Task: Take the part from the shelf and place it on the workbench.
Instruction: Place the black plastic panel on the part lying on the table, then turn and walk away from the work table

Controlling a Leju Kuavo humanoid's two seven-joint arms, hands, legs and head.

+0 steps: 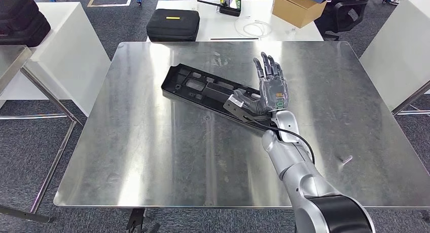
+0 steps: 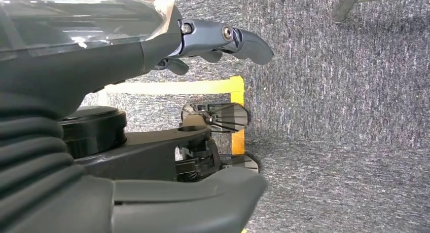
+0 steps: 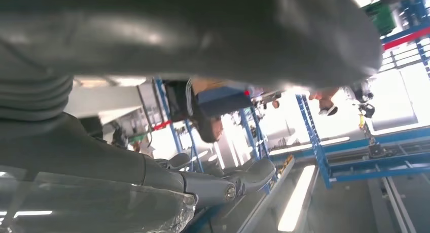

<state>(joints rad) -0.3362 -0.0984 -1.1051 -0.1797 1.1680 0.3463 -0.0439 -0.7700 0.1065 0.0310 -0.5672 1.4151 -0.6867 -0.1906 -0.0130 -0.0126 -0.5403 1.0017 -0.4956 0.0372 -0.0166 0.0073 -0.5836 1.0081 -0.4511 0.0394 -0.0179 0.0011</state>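
Your right robot hand (image 1: 272, 88) is open, fingers spread, holding nothing — the black part (image 1: 208, 88) lies flat on the tabletop (image 1: 152, 157), touching its thumb.

Grey carpet (image 1: 127, 28) covers the floor, crossed at the far left by yellow tape (image 1: 109, 4). A steel surface (image 1: 152, 162) fills the middle. Beyond it a white table (image 1: 213, 25) carries a black case (image 1: 173, 24), a coiled cable (image 1: 253, 28) and a cardboard box (image 1: 296, 7). White tables stand at the left (image 1: 66, 45) and right (image 1: 400, 50). Blue racking (image 3: 317, 142) shows in the right wrist view against bright light.
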